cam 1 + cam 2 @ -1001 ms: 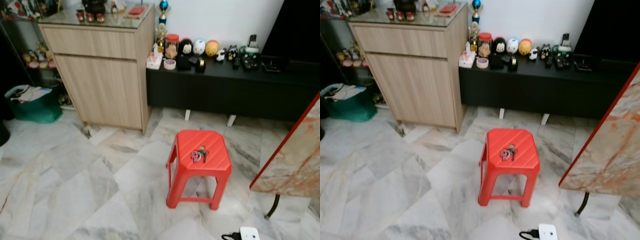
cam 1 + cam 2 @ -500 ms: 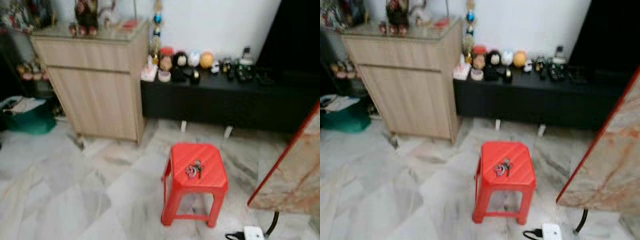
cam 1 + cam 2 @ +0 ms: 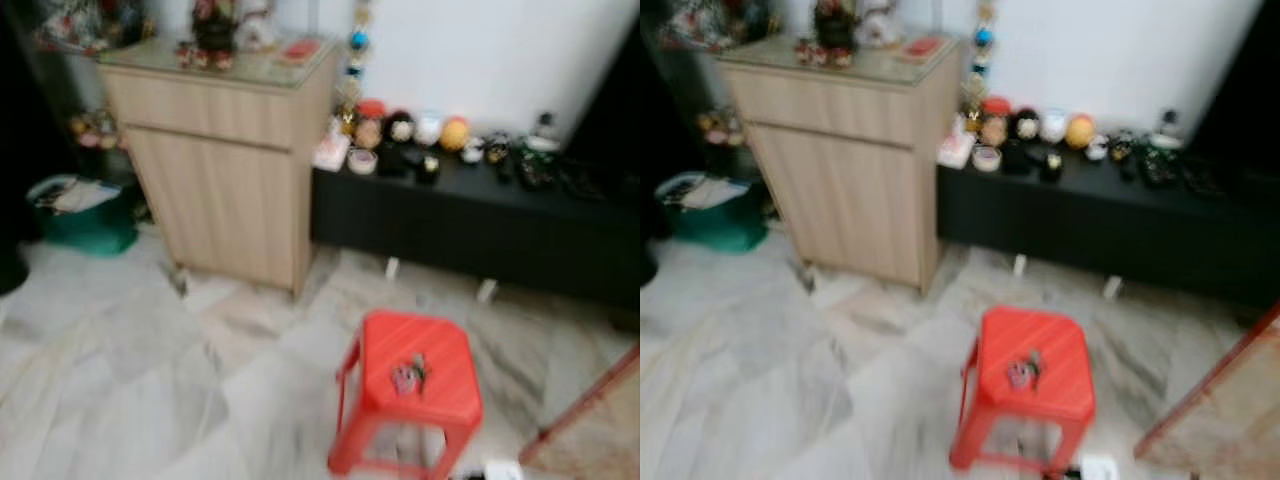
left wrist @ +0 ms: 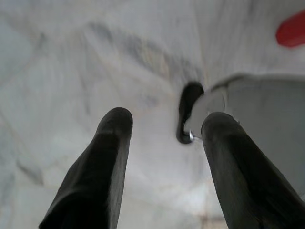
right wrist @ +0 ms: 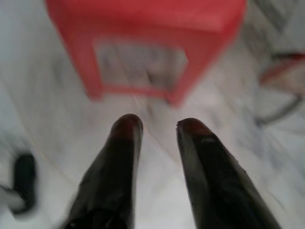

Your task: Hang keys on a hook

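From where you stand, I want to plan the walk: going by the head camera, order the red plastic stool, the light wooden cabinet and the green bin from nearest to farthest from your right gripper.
1. Red plastic stool, just ahead of the right gripper, keys on top.
2. Light wooden cabinet, farther back to the left, by the wall.
3. Green bin, far left, beyond the cabinet.

red stool (image 3: 418,385); grey-veined marble floor (image 3: 120,380)

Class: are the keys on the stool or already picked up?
On the stool: the keys lie on the red stool seat, no end effector near.
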Robot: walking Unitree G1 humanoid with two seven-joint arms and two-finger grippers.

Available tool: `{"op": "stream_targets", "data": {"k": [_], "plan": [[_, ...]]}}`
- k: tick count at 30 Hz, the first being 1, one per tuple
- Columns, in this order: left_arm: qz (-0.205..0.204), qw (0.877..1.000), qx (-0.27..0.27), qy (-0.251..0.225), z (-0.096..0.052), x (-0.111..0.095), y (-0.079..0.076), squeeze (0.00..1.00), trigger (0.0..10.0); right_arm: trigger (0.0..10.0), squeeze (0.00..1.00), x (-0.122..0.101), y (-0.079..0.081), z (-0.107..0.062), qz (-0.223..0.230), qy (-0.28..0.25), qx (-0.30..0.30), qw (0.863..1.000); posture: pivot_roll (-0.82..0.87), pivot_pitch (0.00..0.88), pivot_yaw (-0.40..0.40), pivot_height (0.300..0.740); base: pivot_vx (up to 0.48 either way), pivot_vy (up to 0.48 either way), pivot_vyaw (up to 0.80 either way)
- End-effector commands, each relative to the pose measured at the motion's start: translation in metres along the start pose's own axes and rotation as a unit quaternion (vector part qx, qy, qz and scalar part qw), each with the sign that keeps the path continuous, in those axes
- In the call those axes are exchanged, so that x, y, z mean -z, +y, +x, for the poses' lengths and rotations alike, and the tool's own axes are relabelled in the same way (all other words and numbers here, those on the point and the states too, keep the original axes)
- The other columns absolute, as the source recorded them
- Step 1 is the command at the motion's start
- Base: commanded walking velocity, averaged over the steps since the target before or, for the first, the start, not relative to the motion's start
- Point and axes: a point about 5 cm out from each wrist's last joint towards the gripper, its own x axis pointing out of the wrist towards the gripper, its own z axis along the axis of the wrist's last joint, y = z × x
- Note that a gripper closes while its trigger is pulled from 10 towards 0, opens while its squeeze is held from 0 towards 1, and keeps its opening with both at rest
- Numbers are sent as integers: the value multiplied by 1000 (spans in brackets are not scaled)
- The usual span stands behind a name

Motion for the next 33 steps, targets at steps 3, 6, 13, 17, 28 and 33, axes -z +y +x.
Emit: {"op": "stream_targets", "data": {"k": [3,6,13,17,28,33], "plan": [[-1,1000,15,-24,4,-14,-11,0,10000,10000,0,14,-14,-5,14,21,22,999,58,0,-56,740,261,0,0],[2,999,19,-27,4,-16,-13,0,10000,10000,0,13,-13,-4,16,18,21,999,52,0,-54,740,261,0,0],[3,999,20,-32,5,-19,-14,0,10000,10000,0,12,-12,-4,19,19,24,999,61,0,-56,740,264,0,0],[7,999,19,-31,5,-19,-14,0,10000,10000,0,12,-12,-4,27,18,26,999,58,0,-54,740,197,0,0],[12,999,20,-30,5,-20,-15,0,10000,10000,0,11,-12,-4,31,15,28,999,55,0,-48,740,0,0,0],[22,998,21,-57,6,-30,-15,0,10000,10000,0,10,-12,-4,53,-5,38,998,52,0,-50,740,0,0,0]]}}
